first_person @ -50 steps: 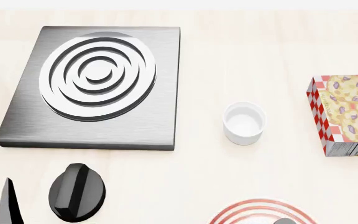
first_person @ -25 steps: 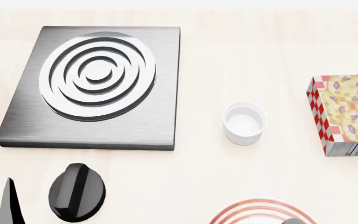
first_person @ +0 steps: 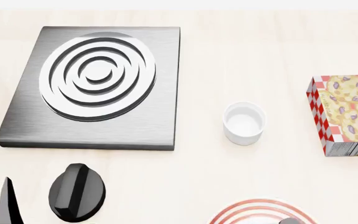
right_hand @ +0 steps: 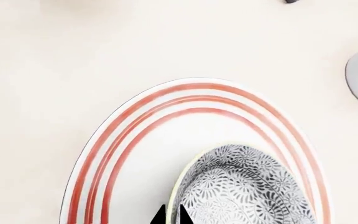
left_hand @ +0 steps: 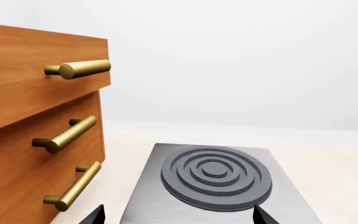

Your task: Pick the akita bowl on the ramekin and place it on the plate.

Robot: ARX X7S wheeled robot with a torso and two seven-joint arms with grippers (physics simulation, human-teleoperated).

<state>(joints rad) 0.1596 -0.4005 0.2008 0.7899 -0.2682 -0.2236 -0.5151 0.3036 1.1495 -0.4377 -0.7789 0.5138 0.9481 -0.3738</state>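
Wooden drawer cabinet [left_hand: 36, 135] with brass handles [left_hand: 67, 135] standing beyond the left fingertips [left_hand: 95, 215], off to one side. Steel burner plate [first_person: 95, 84] with concentric rings lying directly ahead of the left gripper [left_hand: 175, 219]; tips wide apart, nothing between them. Cookie box [first_person: 347, 114] well clear of both grippers. Plate [right_hand: 129, 140], red-ringed, lying under the right gripper [right_hand: 171, 217]. Akita bowl [right_hand: 244, 189] resting on the plate, just beside the right fingertips [right_hand: 160, 217]; tips drawn close together, contact with the rim not determinable. Ramekin [first_person: 244, 122] empty, upright, apart from the plate. Black knob [first_person: 76, 191] near the left arm.
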